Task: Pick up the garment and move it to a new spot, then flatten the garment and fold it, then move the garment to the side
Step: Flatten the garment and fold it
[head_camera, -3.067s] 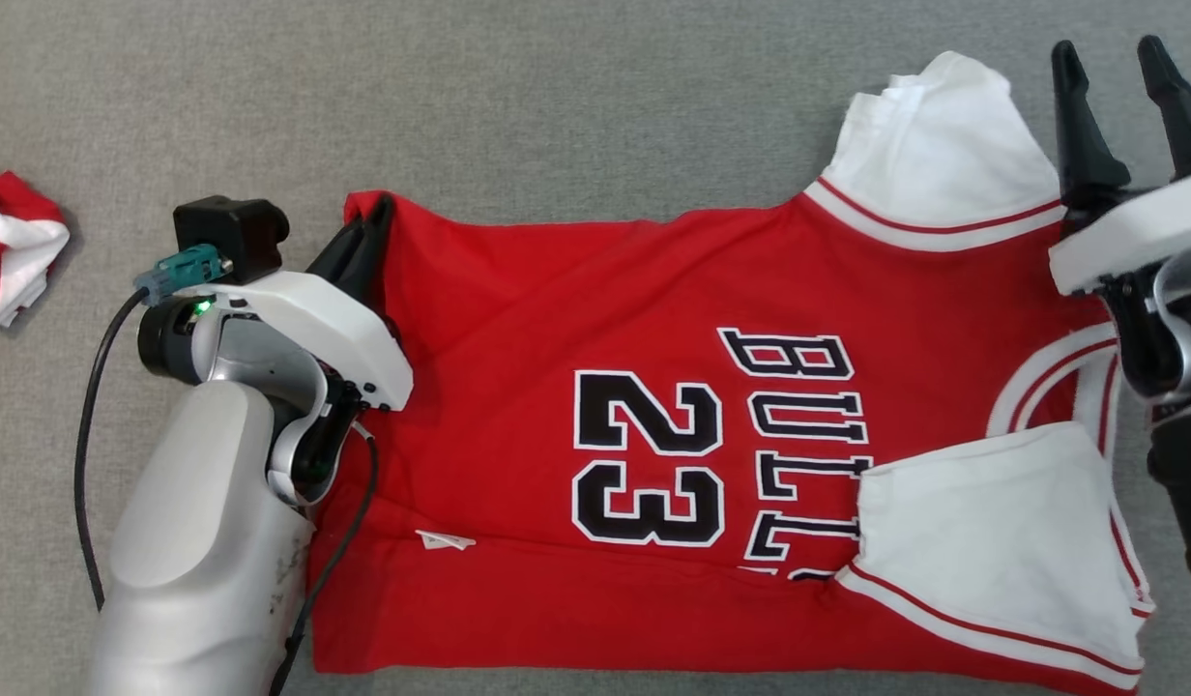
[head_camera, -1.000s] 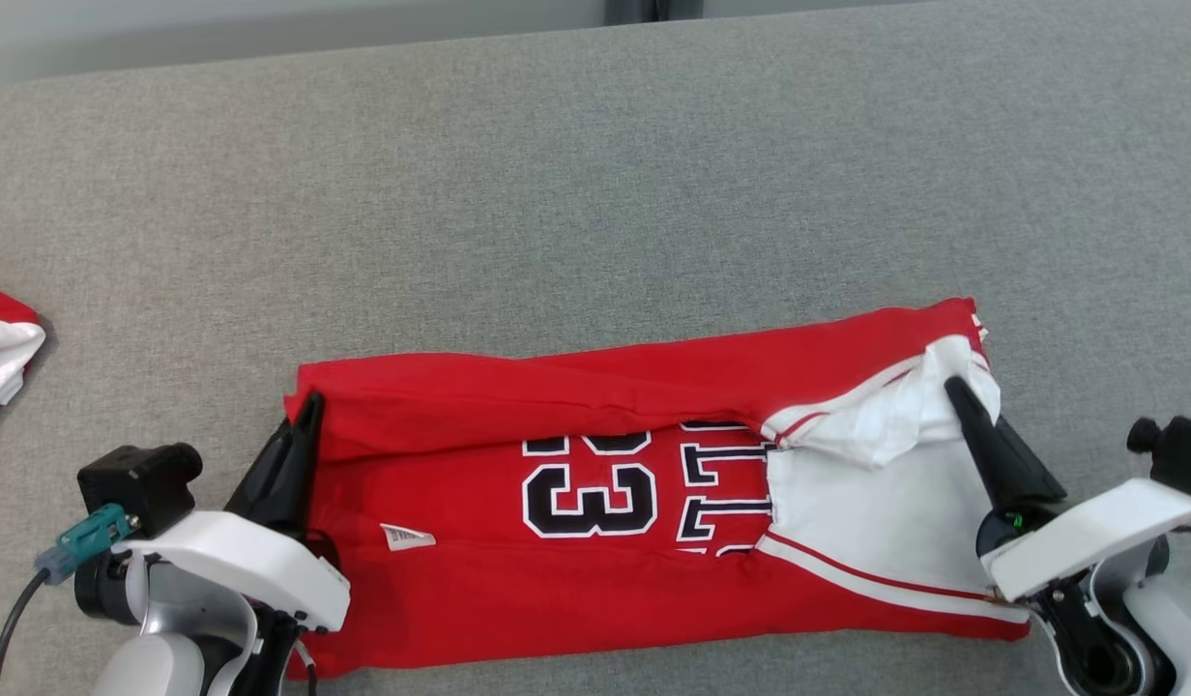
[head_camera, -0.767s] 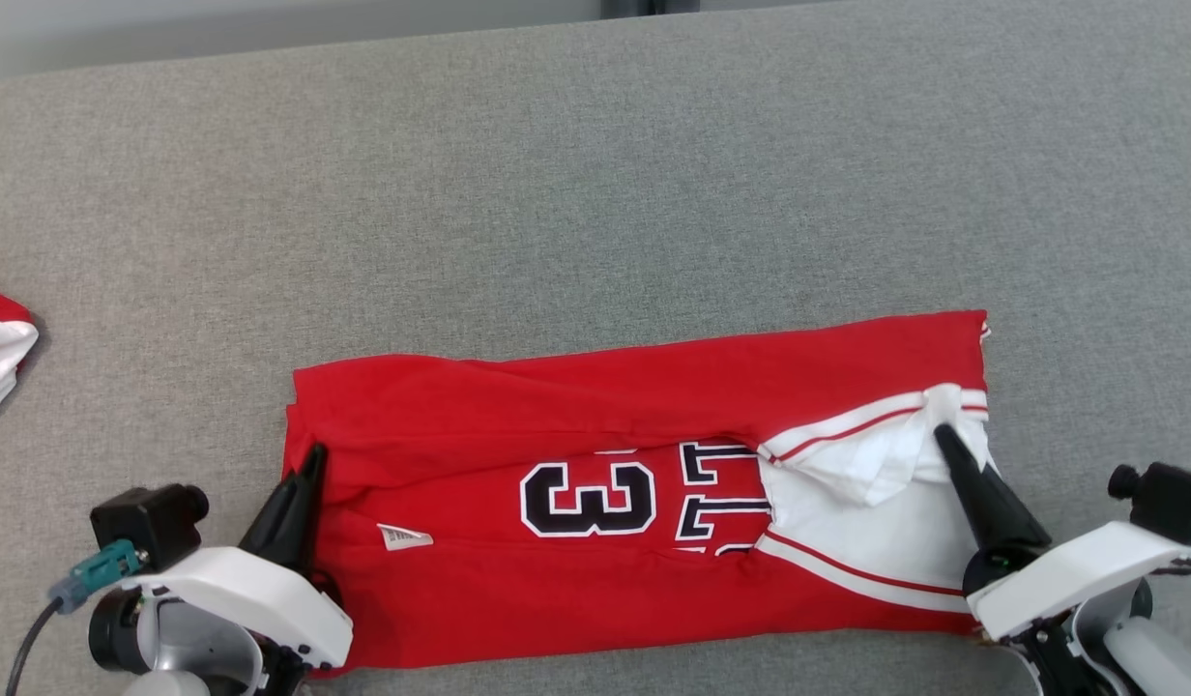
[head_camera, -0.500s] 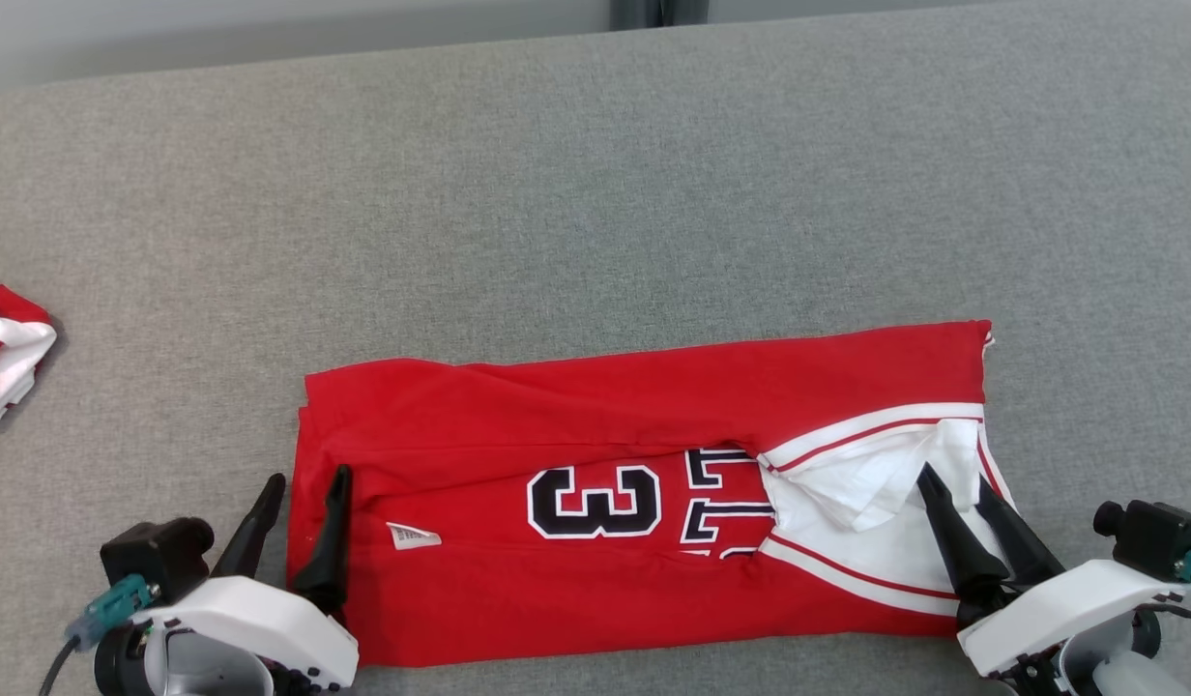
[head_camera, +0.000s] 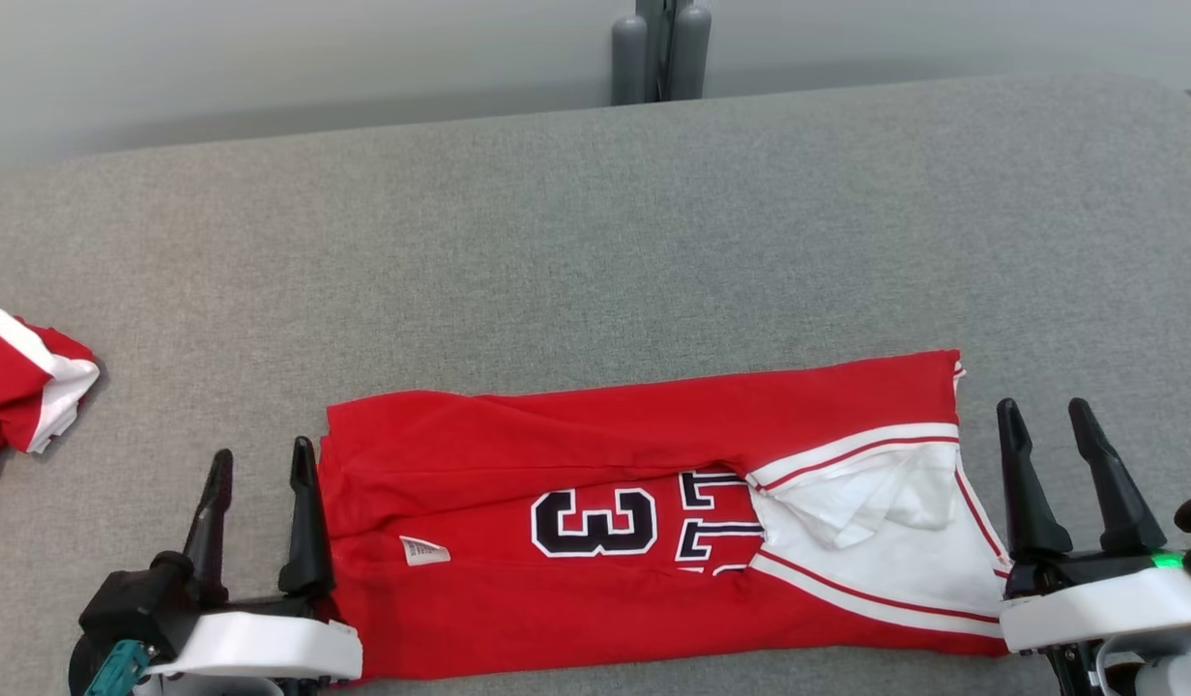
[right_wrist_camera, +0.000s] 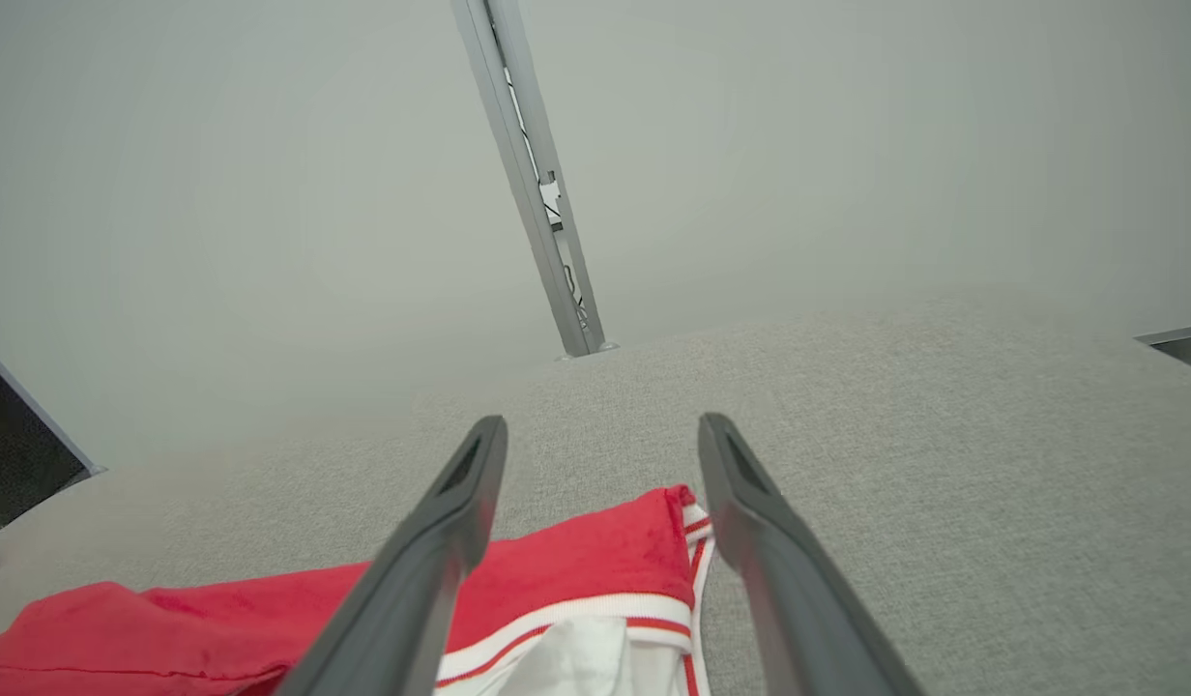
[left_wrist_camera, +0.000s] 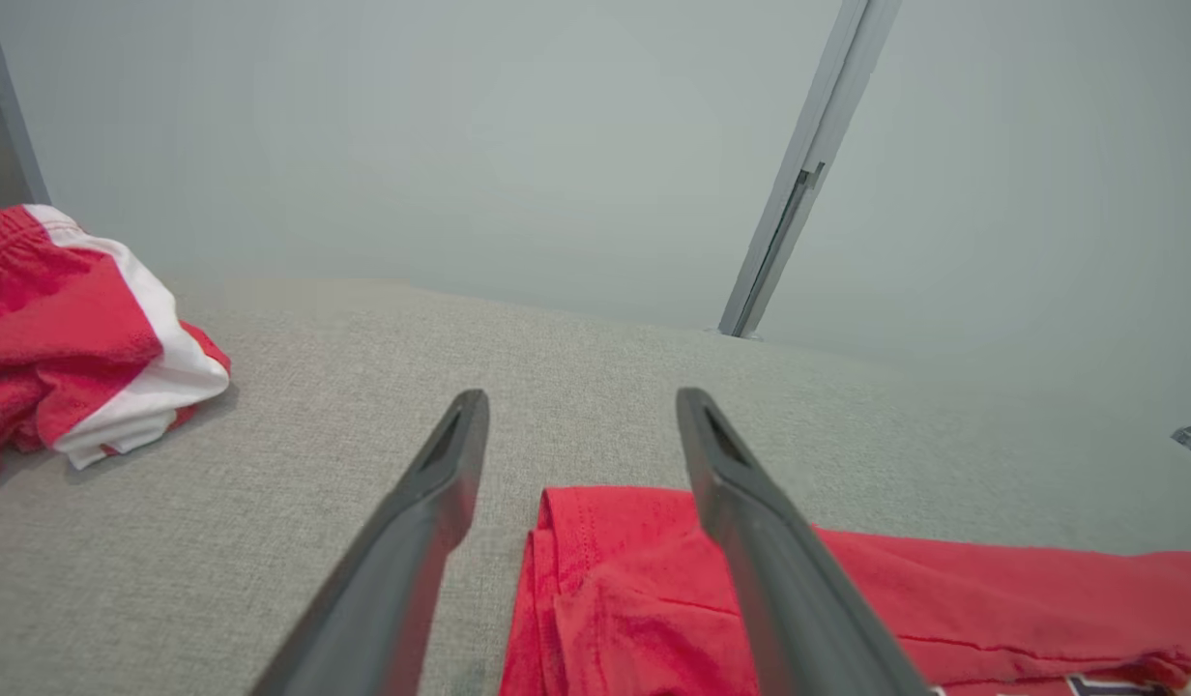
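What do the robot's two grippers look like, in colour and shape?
Both the left gripper and the right gripper have two long, dark, tapering fingers on a white housing. Each finger has a narrow slot near its tip. A teal connector sits beside the left one's black camera block; a green light glows on the right one.

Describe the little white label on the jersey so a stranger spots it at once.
On the grey padded table lies a long, folded red jersey. Near its left end, just left of the black numeral 3, sits the label. It is a small tilted white rectangle, far smaller than the white panel at the right end.
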